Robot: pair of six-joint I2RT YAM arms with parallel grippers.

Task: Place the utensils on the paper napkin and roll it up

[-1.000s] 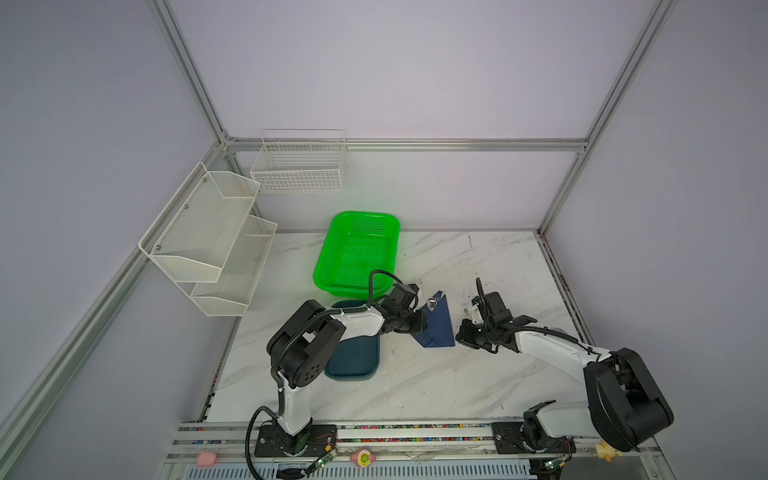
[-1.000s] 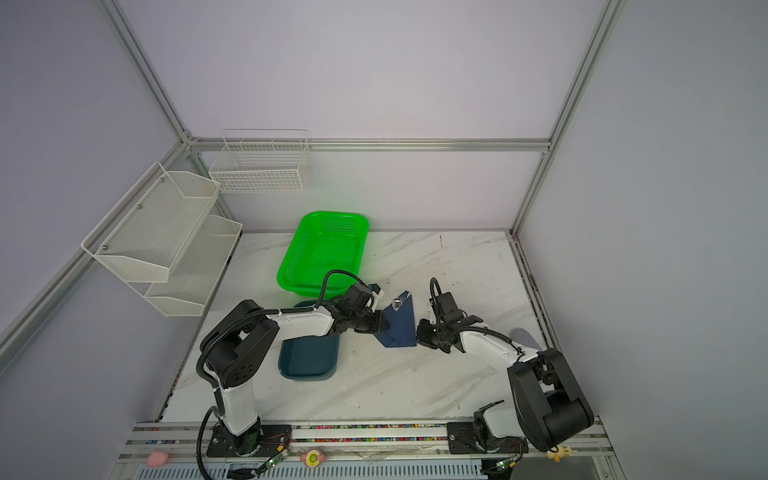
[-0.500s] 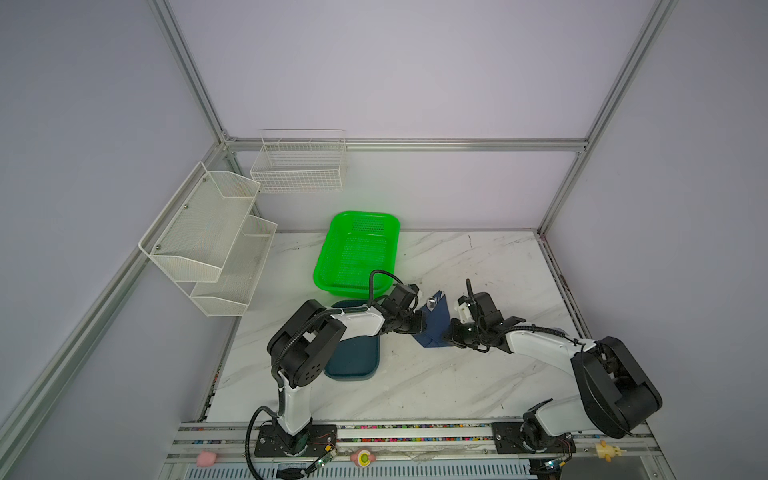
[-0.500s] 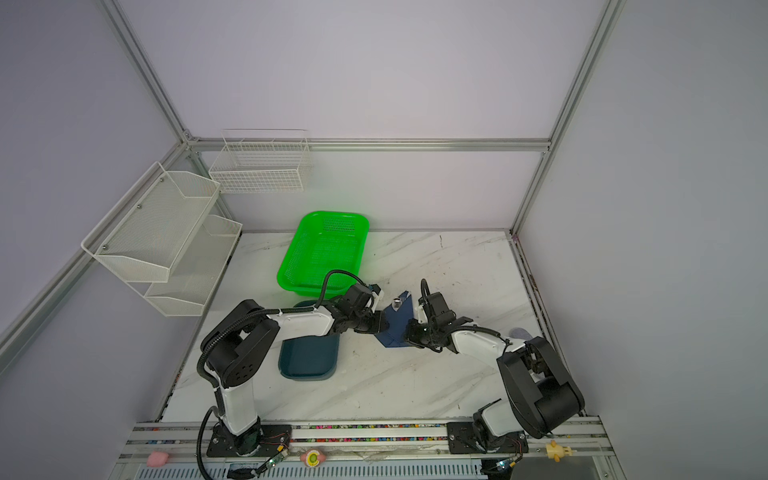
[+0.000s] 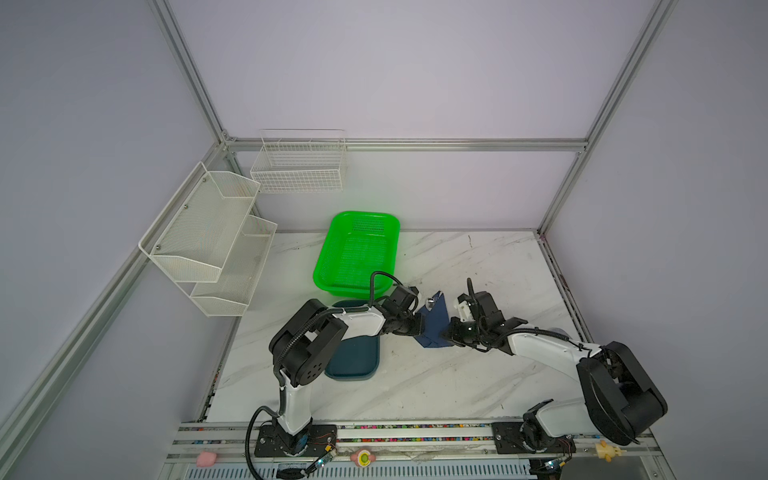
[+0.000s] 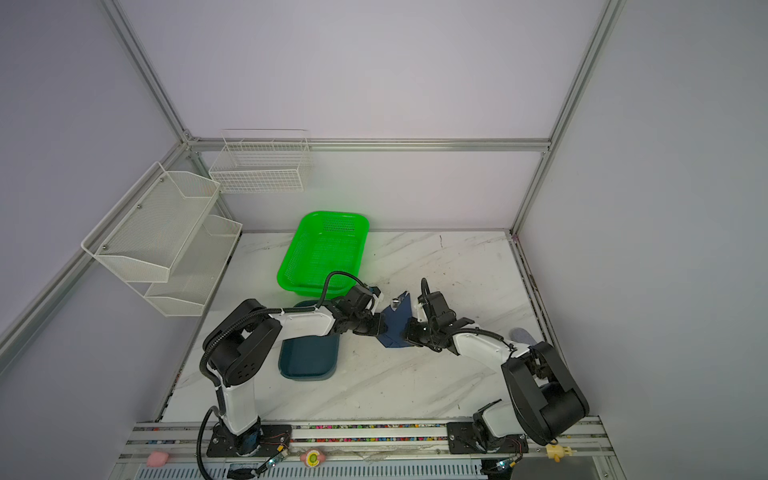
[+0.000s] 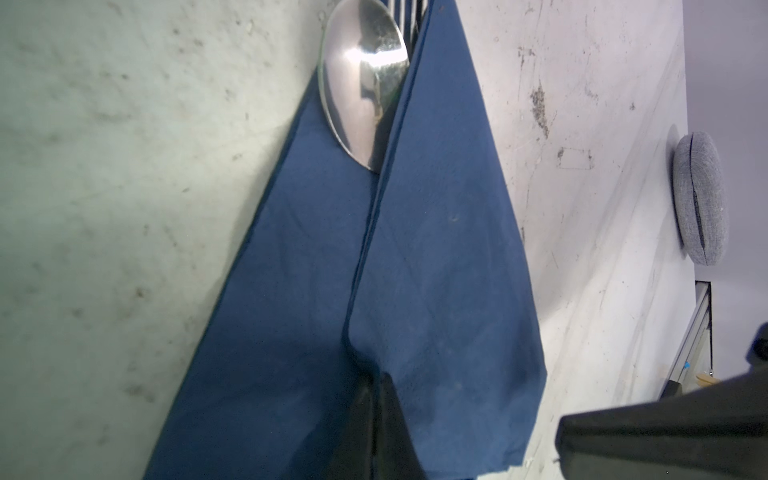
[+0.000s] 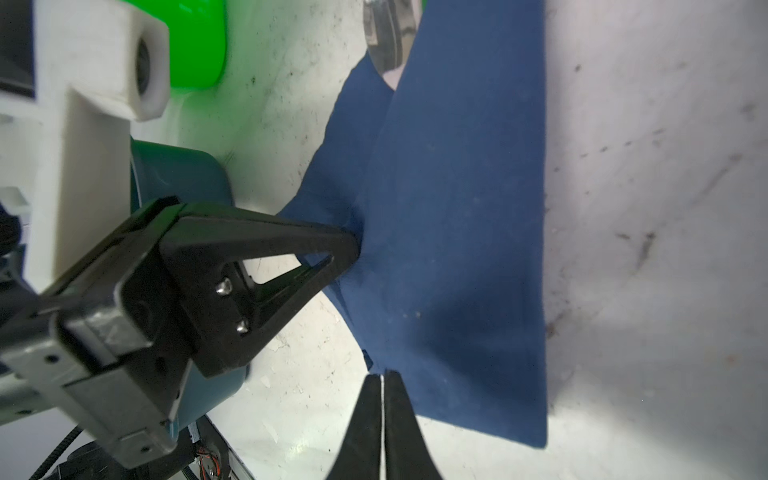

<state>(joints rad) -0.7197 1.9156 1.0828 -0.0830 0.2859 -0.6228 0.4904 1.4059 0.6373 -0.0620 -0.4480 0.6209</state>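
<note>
The dark blue paper napkin (image 5: pixel 434 328) (image 6: pixel 395 328) lies folded over the utensils between my two grippers. A shiny spoon bowl (image 7: pixel 361 83) (image 8: pixel 388 33) and fork tines (image 7: pixel 403 12) poke out of its far end; the spoon (image 5: pixel 430 302) glints in both top views. The knife is hidden. My left gripper (image 5: pixel 417 328) (image 7: pixel 376 390) is shut, pinching a crease of the napkin (image 7: pixel 436 249) from the left. My right gripper (image 5: pixel 446 333) (image 8: pixel 381 380) is shut, its tips a little above the near edge of the napkin (image 8: pixel 457 208) with nothing seen between them.
A dark teal tray (image 5: pixel 353 361) (image 6: pixel 307 357) lies under the left arm. A green basket (image 5: pixel 357 253) stands behind it. White mesh shelves (image 5: pixel 208 232) and a wire basket (image 5: pixel 299 166) hang on the walls. A grey round pad (image 7: pixel 700 191) lies by the table's right edge.
My right gripper has moved left across the table until its shut tips are above the napkin. The left gripper has stayed on the napkin's left side.
</note>
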